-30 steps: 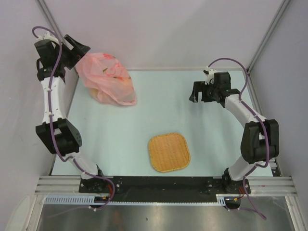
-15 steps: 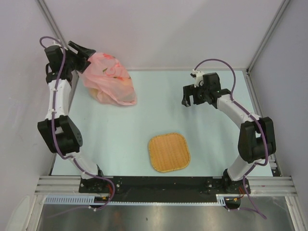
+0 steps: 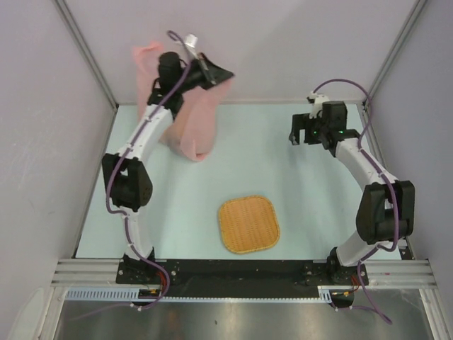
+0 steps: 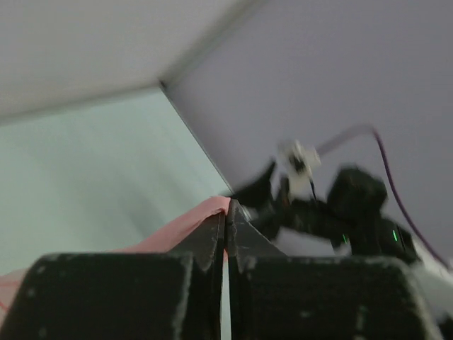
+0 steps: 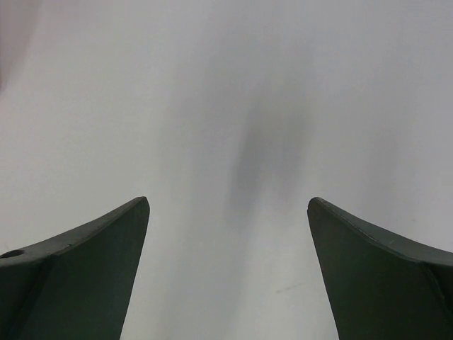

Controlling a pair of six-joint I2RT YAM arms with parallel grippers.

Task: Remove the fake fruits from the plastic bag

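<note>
The pink plastic bag (image 3: pixel 192 120) hangs lifted off the table at the back left, its bottom end near the table surface. My left gripper (image 3: pixel 224 73) is shut on the bag's upper edge. In the left wrist view a pink fold of the plastic bag (image 4: pixel 185 225) is pinched between the closed jaws of the left gripper (image 4: pixel 228 210). The fake fruits are hidden; none shows through the bag. My right gripper (image 3: pixel 298 136) hovers at the back right, far from the bag. It stands open and empty, as the right gripper (image 5: pixel 228 202) faces only a blank pale surface.
A woven orange-tan square tray (image 3: pixel 248 224) lies on the pale table (image 3: pixel 318 205) at front centre. Grey walls close in the back and both sides. The right arm (image 3: pixel 357 159) runs along the right edge.
My left gripper closed on the bag and swung to the right, pulling the bag off the table. The right gripper drew back to the right.
</note>
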